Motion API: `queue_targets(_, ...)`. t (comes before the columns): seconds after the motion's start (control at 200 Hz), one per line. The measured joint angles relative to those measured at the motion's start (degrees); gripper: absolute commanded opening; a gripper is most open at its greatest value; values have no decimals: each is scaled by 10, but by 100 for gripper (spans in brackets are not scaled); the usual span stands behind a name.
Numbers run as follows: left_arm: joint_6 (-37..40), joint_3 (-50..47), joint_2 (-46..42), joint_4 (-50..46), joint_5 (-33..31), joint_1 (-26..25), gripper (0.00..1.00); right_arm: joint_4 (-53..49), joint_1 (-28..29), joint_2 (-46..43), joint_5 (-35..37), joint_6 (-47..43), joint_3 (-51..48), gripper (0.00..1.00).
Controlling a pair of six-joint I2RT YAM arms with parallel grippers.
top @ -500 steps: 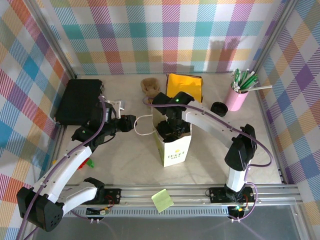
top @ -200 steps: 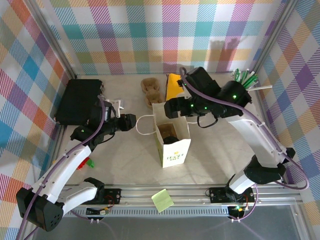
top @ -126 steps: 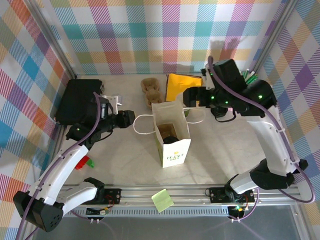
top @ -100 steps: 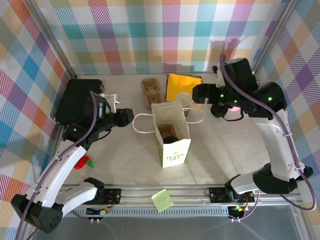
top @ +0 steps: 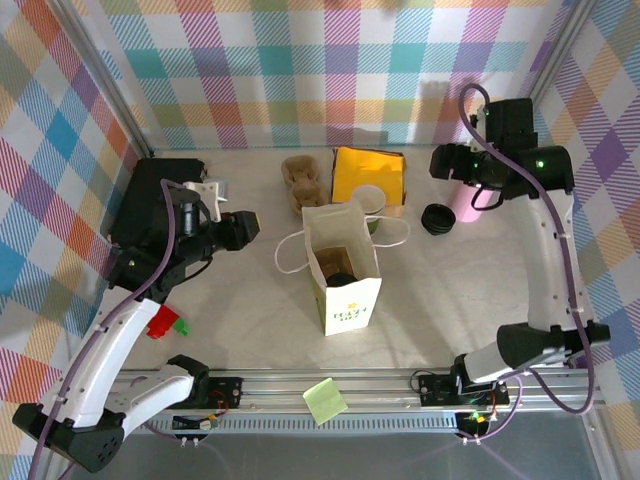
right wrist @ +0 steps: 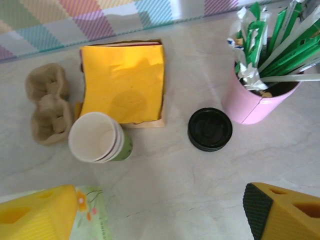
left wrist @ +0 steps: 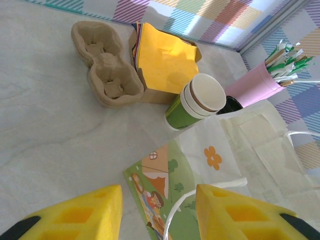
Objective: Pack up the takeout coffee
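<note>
Behind bag [top: 348, 300], cup [top: 368, 198] upright, green-banded in L wrist cam

I list yellow napkins [right wrist: 122, 82], a cardboard cup tray [right wrist: 46, 102] beside them, a black lid [right wrist: 210, 129], and a pink straw cup [right wrist: 252, 100] nearby.

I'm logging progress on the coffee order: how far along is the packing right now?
Done: the paper bag stands open, something dark inside. In hand: nothing; the left gripper and right gripper are both open and empty. Still on the table: a stack of empty cups behind the bag, beside the yellow napkins.
</note>
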Motion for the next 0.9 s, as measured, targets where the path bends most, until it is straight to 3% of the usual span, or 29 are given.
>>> queue_targets(0.21, 0, 9, 0, -11, -16, 0, 43, 39, -71, 55, -26, -24, 0, 76)
queue_targets(0.445, 13, 9, 0, -8, -41, 0, 43, 81, -134, 112, -56, -21, 9, 59)
queue_targets(0.9, 29, 23, 28, 47, -46, 0, 44, 111, -169, 188, -56, -7, 57, 56)
